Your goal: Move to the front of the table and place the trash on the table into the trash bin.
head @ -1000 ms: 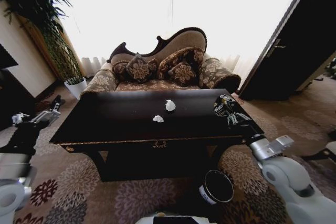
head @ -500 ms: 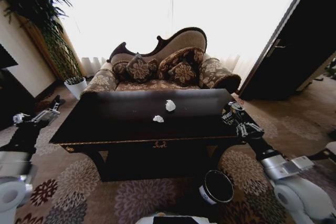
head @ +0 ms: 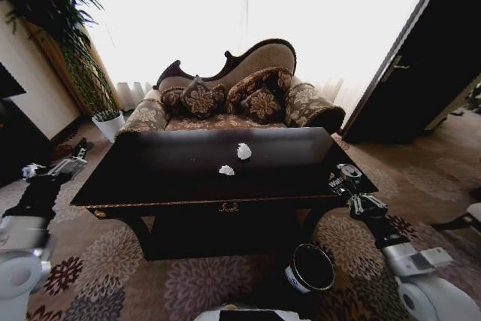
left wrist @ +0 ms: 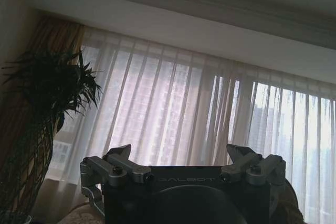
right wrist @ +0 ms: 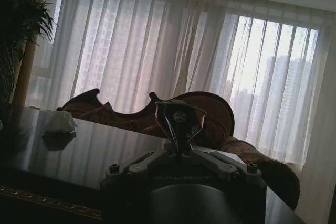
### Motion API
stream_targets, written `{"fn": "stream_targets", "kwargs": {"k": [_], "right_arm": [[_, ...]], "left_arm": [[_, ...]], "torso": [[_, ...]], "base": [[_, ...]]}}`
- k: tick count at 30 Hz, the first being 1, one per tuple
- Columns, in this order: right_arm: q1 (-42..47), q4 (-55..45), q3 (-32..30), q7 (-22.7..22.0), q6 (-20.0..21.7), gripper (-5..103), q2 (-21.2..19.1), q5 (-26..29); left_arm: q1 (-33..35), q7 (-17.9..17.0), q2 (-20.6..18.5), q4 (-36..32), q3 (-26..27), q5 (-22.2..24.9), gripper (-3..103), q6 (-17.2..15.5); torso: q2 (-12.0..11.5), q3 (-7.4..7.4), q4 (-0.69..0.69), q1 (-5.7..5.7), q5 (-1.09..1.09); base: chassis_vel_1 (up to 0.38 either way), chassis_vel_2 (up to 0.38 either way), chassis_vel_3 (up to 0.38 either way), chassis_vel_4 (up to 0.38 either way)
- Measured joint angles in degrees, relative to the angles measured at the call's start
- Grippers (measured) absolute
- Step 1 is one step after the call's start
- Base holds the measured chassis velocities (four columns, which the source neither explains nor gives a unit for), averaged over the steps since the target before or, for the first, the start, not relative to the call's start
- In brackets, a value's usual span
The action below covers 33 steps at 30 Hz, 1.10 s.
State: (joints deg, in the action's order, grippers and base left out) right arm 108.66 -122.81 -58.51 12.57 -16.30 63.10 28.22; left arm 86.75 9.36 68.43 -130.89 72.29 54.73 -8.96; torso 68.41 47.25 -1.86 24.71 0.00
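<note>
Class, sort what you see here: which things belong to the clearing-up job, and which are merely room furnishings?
Job: glossy near-black wooden table; two white crumpled paper wads; shiny can in right gripper; round black trash bin.
Furnishings: patterned sofa; potted plant; sheer curtains.

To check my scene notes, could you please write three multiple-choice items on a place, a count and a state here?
1. The trash bin stands: A on a shelf; B on a chair; C on the carpet before the table.
2. White paper wads on the table: A two; B one; C five.
3. The right end effector is: A open, empty; B shut on a shiny can; C inside the bin.
Answers: C, it sits on carpet below the front edge; A, two lie mid-top; B, it pinches the can.
</note>
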Motion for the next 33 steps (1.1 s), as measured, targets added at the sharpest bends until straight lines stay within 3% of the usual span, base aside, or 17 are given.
{"fn": "stream_targets", "kwargs": {"k": [9, 12, 19, 25, 33], "right_arm": [[3.24, 6.51, 0.83, 1.27, -3.98, 0, 0.50, -1.83], [2.48, 12.27, 2.52, 1.15, -4.88, 0, 1.39, -3.54], [-0.75, 28.02, 5.69, 3.80, -8.04, 0, -0.84, -6.43], [-4.47, 35.74, 9.06, 3.56, -6.04, 0, -0.60, -6.90], [-13.06, 45.84, 16.12, 2.39, -4.01, 0, -1.48, -12.48]], "left_arm": [[-0.55, 0.07, 0.09, 0.89, -0.62, -0.37, 100, 0.09], [-0.65, 0.08, 0.07, 1.10, -0.69, -0.39, 100, 0.16], [-0.27, 0.12, -0.41, 1.27, 0.17, -0.08, 100, 0.31], [0.28, 0.13, -0.54, 0.78, 0.72, 0.04, 100, 0.34], [2.39, 0.13, -1.07, -1.46, 2.20, 0.12, 100, 0.20]], "torso": [[0.00, 0.00, 0.01, 0.00, 0.00], [0.00, 0.00, 0.00, 0.00, 0.00], [0.00, 0.00, 0.01, 0.00, 0.02], [0.00, 0.00, 0.00, 0.00, 0.00], [0.00, 0.00, 0.01, 0.00, 0.00]], "base": [[0.000, 0.000, 0.000, 0.000], [0.000, 0.000, 0.000, 0.000], [0.000, 0.000, 0.000, 0.000], [0.000, 0.000, 0.000, 0.000], [0.000, 0.000, 0.000, 0.000]]}}
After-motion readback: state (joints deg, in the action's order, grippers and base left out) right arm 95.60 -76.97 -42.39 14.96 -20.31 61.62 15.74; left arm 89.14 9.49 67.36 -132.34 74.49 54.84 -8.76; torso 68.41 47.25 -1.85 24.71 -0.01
